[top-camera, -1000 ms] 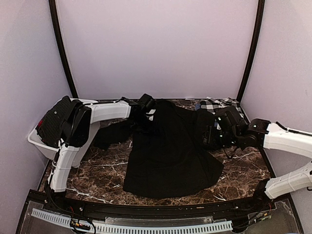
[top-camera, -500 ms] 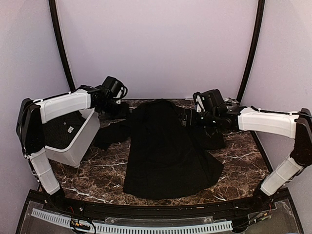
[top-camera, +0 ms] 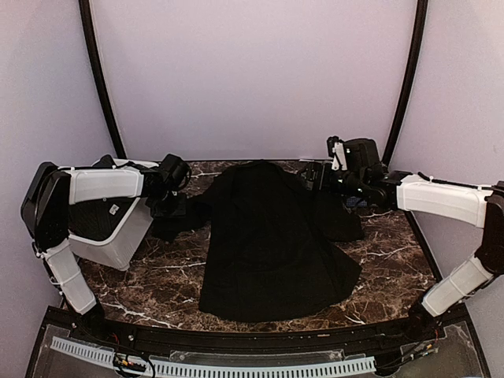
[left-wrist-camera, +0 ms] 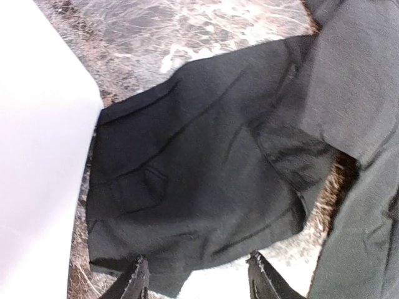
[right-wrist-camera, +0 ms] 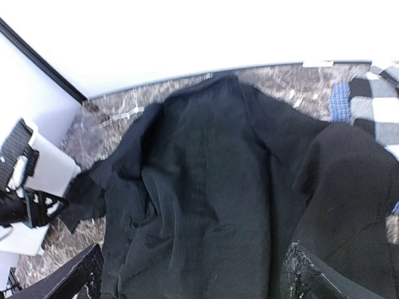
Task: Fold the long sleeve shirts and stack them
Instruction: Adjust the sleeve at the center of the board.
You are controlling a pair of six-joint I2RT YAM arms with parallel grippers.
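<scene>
A black long sleeve shirt [top-camera: 268, 236] lies spread front-down in the middle of the marble table, collar toward the back wall. Its left sleeve [top-camera: 177, 222] is bunched beside the bin. My left gripper [top-camera: 172, 206] hovers over that sleeve [left-wrist-camera: 206, 168], open [left-wrist-camera: 199, 286], with the cloth's edge lying below the gap. My right gripper [top-camera: 311, 175] is near the shirt's right shoulder, open wide [right-wrist-camera: 196, 280] above the shirt body [right-wrist-camera: 206, 199], holding nothing. A black-and-white checked, blue-edged shirt [right-wrist-camera: 368, 103] lies at the back right, partly under a black sleeve [right-wrist-camera: 349, 187].
A white plastic bin [top-camera: 118, 240] stands at the left edge with dark cloth [top-camera: 94, 214] inside; its wall [left-wrist-camera: 37, 124] is close beside the left gripper. Bare marble [top-camera: 394, 268] shows to the right of the shirt and along the front. Walls enclose the back and sides.
Both grippers have left the shirt. The left arm swung out to the back left, then down over the left sleeve. The right gripper opened wide and drew back toward the back right.
</scene>
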